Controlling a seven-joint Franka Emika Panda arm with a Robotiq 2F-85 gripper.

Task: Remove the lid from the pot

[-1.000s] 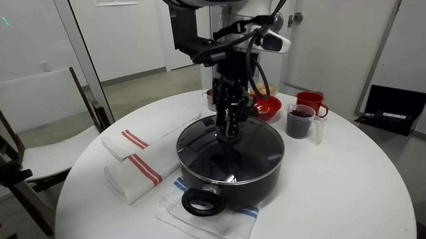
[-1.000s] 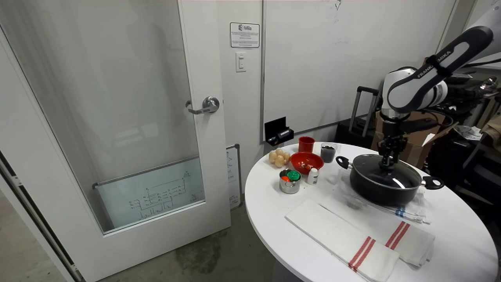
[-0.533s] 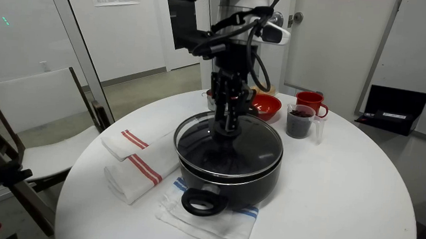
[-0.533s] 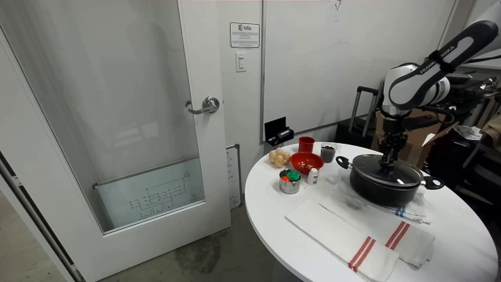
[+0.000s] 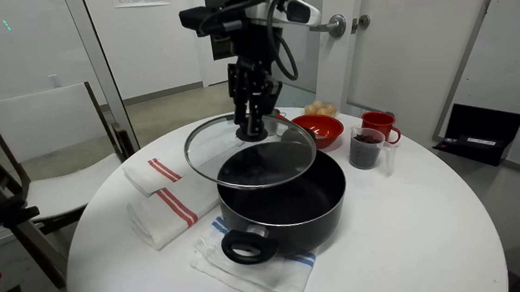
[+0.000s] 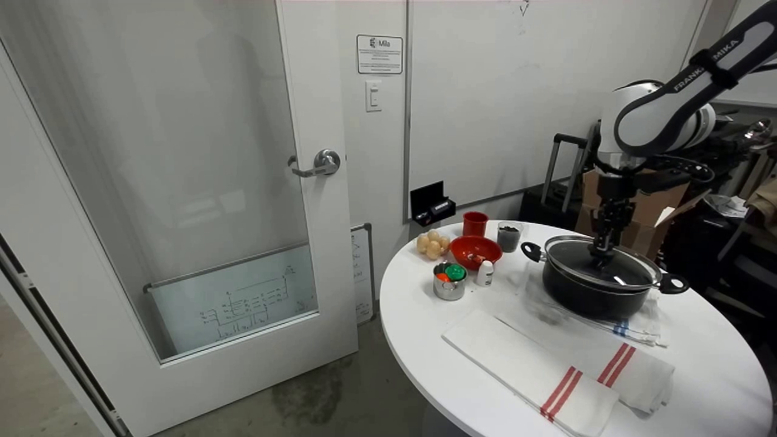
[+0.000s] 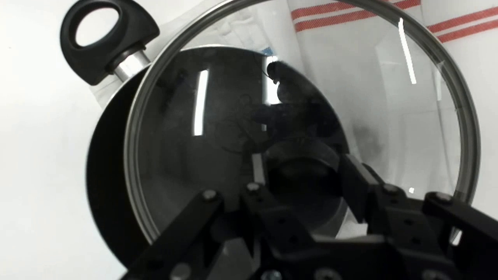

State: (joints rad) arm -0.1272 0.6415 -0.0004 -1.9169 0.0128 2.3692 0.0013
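The transparent glass lid [image 5: 211, 149] with its metal rim hangs in the air in an exterior view, above and to one side of the pot [image 5: 299, 237]. My gripper [image 5: 248, 129] is shut on the lid's black knob from above. The black pot stands on a folded towel, its dark inside showing. In an exterior view the lid [image 6: 631, 267] looks slightly raised and tilted over the pot [image 6: 589, 302]. In the wrist view the lid [image 7: 404, 116] overlaps most of the pot [image 7: 107, 186], and the knob sits between the fingers of the gripper [image 7: 305, 163].
Two red-striped towels [image 5: 181, 205] lie beside the pot. A blue-striped towel [image 5: 258, 280] lies under it. A red bowl [image 5: 319, 127], a red mug [image 5: 378, 123] and a measuring cup [image 5: 365, 152] stand behind. A metal cup [image 6: 449, 286] and a white bottle [image 6: 485, 274] stand near the bowl.
The lid was seated on the pot, then lifted off the rim. It has since moved up and sideways with my gripper, toward the red-striped towels, opening up the pot's inside. The pot stayed put.
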